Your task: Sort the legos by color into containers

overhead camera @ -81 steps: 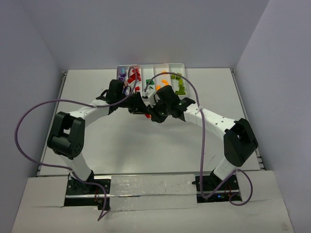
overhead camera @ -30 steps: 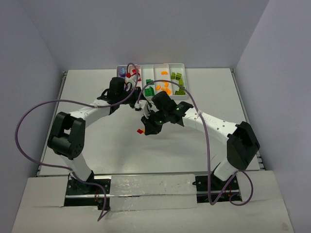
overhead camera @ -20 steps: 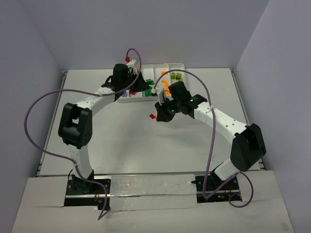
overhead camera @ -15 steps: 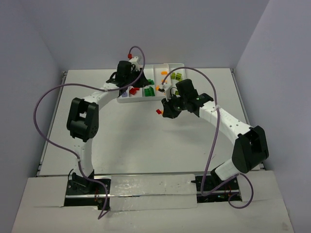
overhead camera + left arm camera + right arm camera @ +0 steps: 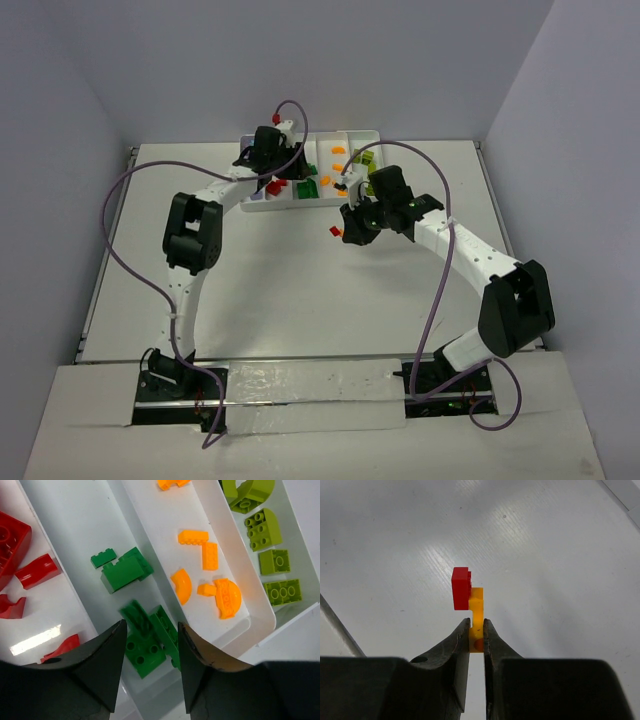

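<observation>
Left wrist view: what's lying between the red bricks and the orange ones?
Only dark green bricks, in their own compartment, lie between the red bricks and the orange bricks. The left wrist view shows it.

Looks like a robotics lab test cell. Boxed in on 3 sides by plain pale panels (image 5: 320, 60) around a white table (image 5: 280, 300). Fitted with 2 white-and-black arms, the left arm (image 5: 190, 235) and the right arm (image 5: 475, 255), mounted along a silvery strip (image 5: 310, 385) at the near edge and trailing loose purple cables (image 5: 108, 210). Set up with a white divided tray (image 5: 362, 134) of colour-sorted toy bricks (image 5: 122, 572).
</observation>
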### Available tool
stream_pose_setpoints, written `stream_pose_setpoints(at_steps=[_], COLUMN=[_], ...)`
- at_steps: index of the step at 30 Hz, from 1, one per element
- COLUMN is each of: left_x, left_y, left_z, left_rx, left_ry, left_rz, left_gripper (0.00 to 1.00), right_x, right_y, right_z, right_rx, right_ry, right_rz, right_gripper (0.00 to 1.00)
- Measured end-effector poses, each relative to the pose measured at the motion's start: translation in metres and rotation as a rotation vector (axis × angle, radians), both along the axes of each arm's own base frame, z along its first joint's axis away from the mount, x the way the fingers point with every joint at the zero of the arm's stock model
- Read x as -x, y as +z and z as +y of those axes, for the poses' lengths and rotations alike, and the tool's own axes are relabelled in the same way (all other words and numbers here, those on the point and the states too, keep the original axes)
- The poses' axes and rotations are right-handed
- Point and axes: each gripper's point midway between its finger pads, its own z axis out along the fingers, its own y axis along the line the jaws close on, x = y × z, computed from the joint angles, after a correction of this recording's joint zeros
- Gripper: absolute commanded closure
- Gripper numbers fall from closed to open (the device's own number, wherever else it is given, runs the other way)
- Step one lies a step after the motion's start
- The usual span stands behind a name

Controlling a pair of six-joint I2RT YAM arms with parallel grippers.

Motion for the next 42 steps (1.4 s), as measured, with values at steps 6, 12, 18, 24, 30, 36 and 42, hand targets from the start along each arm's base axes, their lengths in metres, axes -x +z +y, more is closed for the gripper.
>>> stream_pose_setpoints(at_steps=[6,12,18,24,30,36,42], left_x=[-0.008,-0.010,0.091,0.186,0.219,0.232,0.241], left_y=[0.008,0.023,0.043,0.113,0.127,0.114,0.106], left_z=[0.000,0.009,0.027,0.010,-0.006,-0.021,-0.028], left_rx=[-0.007,0.077,0.279,0.426,0.484,0.471,0.459], left_ry=[0.000,-0.018,-0.153,-0.343,-0.427,-0.461,-0.487], left_rz=[-0.018,0.001,0.199,0.206,0.244,0.293,0.310], left_gripper=[0.39,0.48,0.36,0.27,0.25,0.30,0.38], right_x=[0.000,-0.006,-0.020,-0.022,-0.013,-0.014,-0.015], right_y=[0.000,0.001,0.004,0.007,0.019,0.030,0.030], right_z=[0.000,-0.002,-0.007,0.004,0.029,0.035,0.035], right_rx=[0.001,0.009,0.027,0.039,0.051,0.051,0.056], right_ry=[-0.008,-0.034,-0.098,-0.112,-0.075,-0.078,-0.084], right_rz=[0.002,-0.015,-0.061,-0.096,-0.142,-0.172,-0.175], right_gripper=[1.00,1.00,1.00,1.00,1.00,1.00,1.00])
